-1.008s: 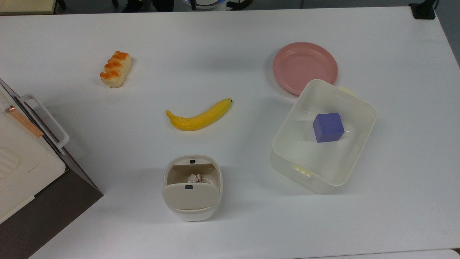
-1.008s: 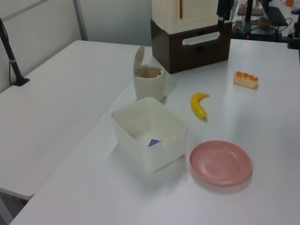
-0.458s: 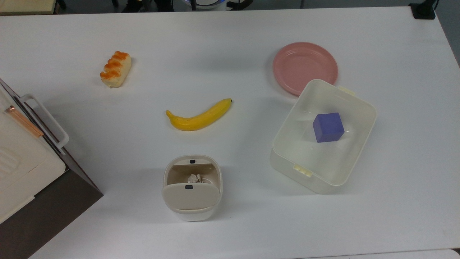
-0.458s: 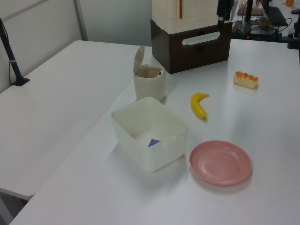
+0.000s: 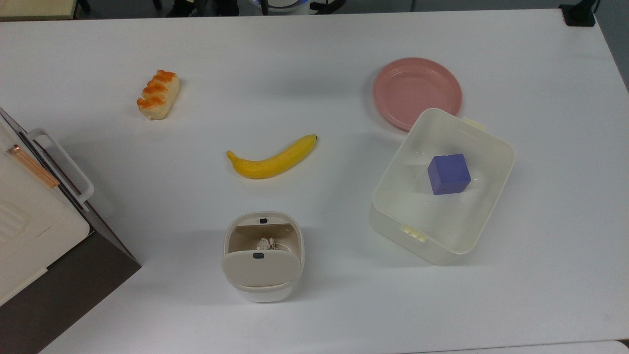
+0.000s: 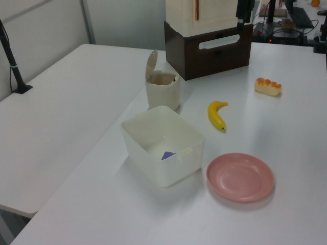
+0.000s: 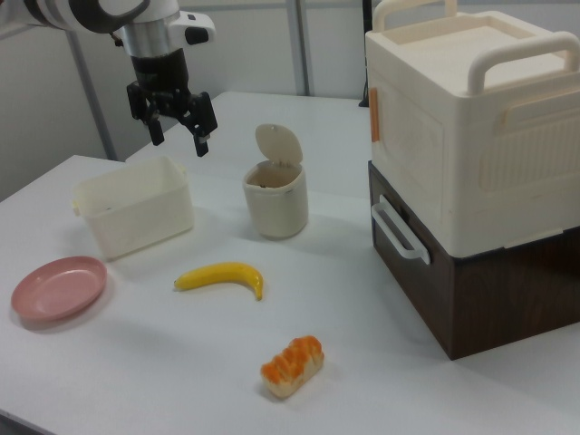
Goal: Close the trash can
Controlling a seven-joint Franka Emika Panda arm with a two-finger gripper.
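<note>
- A white tabletop [image 5: 314,49] carries everything, spread well apart, leaving room to reach.
- A large white-and-brown appliance [image 7: 471,163] stands just beside the trash can.
- The claw [image 7: 175,127] hangs released, fingers spread, empty, high above the table, likely awaiting its approach.
- The trash can [image 7: 275,201], near the top view's lower middle, stands open, its hinged lid [image 7: 276,143] upright, so pushing it down would close it.
</note>
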